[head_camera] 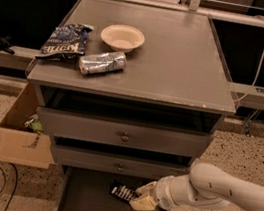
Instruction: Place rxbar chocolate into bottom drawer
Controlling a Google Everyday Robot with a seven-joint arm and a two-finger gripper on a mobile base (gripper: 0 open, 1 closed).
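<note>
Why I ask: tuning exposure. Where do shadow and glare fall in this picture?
Camera view: the tabletop is evenly lit, with glints on the crushed can. Deep shadow fills the gaps above the upper drawers. The bottom drawer is dim, so the rxbar chocolate, held over it by the tool, shows mainly by its white lettering.

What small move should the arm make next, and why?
Probably lower the pincer a little: it grips the rxbar chocolate by one end, above the floor of the open bottom drawer, and the bar seems not yet to rest there.
</note>
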